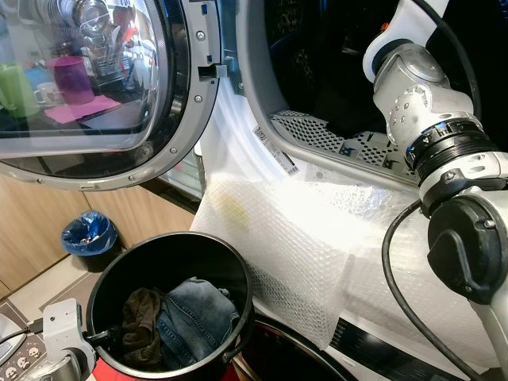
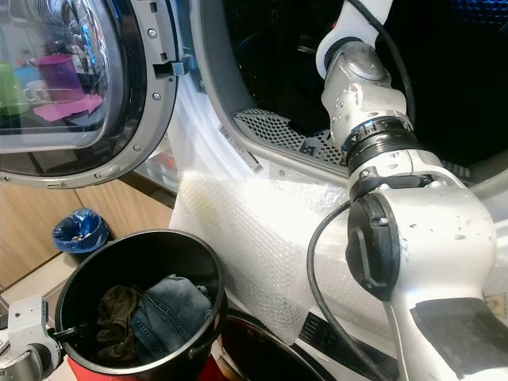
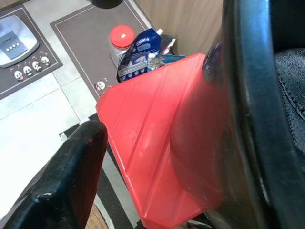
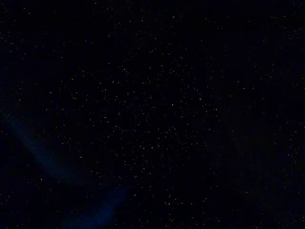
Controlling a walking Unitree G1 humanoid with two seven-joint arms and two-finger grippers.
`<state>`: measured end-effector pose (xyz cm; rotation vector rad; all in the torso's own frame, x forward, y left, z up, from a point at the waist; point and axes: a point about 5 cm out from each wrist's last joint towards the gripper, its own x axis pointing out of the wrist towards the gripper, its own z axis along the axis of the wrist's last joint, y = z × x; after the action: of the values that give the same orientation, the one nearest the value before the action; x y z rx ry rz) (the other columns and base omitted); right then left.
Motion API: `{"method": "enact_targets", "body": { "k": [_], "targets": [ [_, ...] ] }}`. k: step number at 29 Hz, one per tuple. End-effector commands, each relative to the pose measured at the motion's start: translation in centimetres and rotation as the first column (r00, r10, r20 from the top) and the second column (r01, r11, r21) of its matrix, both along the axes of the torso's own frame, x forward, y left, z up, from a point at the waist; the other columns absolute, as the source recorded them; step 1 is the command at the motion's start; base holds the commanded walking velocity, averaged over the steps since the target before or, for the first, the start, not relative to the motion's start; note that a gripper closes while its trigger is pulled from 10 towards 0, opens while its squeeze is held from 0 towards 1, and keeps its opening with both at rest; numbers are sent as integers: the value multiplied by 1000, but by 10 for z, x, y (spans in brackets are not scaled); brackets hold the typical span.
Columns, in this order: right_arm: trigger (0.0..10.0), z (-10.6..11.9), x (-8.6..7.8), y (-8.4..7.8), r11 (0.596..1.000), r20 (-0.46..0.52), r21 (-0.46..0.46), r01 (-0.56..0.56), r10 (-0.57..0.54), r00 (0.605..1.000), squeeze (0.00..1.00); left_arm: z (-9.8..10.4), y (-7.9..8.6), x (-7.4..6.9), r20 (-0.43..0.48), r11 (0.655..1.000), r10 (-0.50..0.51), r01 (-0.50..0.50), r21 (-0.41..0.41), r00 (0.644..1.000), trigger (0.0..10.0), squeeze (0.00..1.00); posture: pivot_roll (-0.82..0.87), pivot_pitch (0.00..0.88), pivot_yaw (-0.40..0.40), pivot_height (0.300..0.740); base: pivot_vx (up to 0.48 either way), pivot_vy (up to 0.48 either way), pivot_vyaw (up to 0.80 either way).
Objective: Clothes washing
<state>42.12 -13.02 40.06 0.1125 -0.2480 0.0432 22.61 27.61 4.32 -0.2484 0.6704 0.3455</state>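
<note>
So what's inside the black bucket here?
Blue jeans and a dark brownish garment lie in the black bucket. Anything beneath them is covered.

— What lies at far left?
— Light wood cabinet fronts (image 1: 32,218) rise from a pale tiled floor (image 3: 33,119); a small blue-lined bin (image 1: 89,233) stands at their foot.

— And on the floor itself?
— A dark brown mat (image 3: 88,43) with little panda prints, a grey scale (image 3: 14,40) on a second mat beside it, and a red-lidded jar (image 3: 121,40) just beside blue pouches (image 3: 140,47) near the wood panelling. Bright light falls on the floor at the left.
</note>
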Motion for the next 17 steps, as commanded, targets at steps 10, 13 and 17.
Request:
{"method": "enact_targets", "body": {
  "k": [10,13,17],
  "targets": [
    [10000,14,-5,18,988,52,-75,-134,138,989,1000,-14,-15,-9,-57,999,-24,21,-45,998,10000,0,150,19,-36,740,0,0,0],
    [10000,16,-7,27,961,55,31,-274,272,961,1000,-15,-17,-12,-55,999,-22,19,-49,998,10000,0,160,24,-45,740,0,0,0],
    [10000,21,-6,-19,974,30,222,52,-60,998,1000,-16,-18,-14,-54,999,-16,13,-53,998,10000,0,164,28,-49,740,0,0,0]
  ]
}}
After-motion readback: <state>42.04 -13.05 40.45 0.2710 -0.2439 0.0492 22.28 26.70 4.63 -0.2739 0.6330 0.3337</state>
